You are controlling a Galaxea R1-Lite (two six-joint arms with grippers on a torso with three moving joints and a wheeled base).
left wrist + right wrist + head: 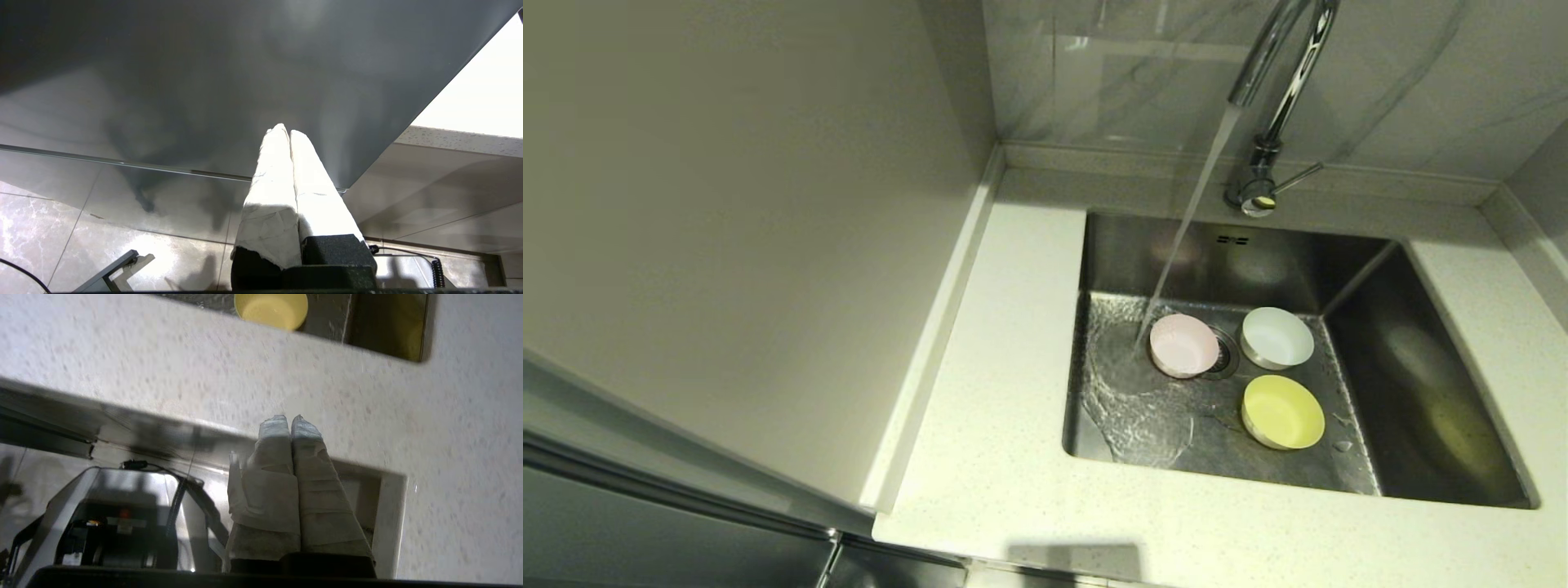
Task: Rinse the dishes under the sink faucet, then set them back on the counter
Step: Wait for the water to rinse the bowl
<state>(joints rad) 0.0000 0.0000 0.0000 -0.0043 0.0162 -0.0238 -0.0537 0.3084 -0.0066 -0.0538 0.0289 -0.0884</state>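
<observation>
Both grippers hung higher than the off-white speckled stone counter [980, 457]: right gripper [291, 418] clenched on nothing near its front edge, left gripper [284, 131] likewise clenched and empty, parked. Farther in, the brushed stainless-steel sink [1445, 384] held three small round bowls: yellow-green bowl [1282, 412] nearest, pale pink bowl [1183, 345] and white bowl [1276, 337] beyond, flanking the drain. The tall chrome gooseneck faucet [1278, 82] ran, its stream landing just beside the pink bowl. Likely risks: wet, smooth rims slipping from a pinch; a filled bowl spilling onto the counter

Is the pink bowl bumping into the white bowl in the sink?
Apart. In the head view, the pink bowl and the white bowl sit with the dark drain and bare sink floor showing between them.
</observation>
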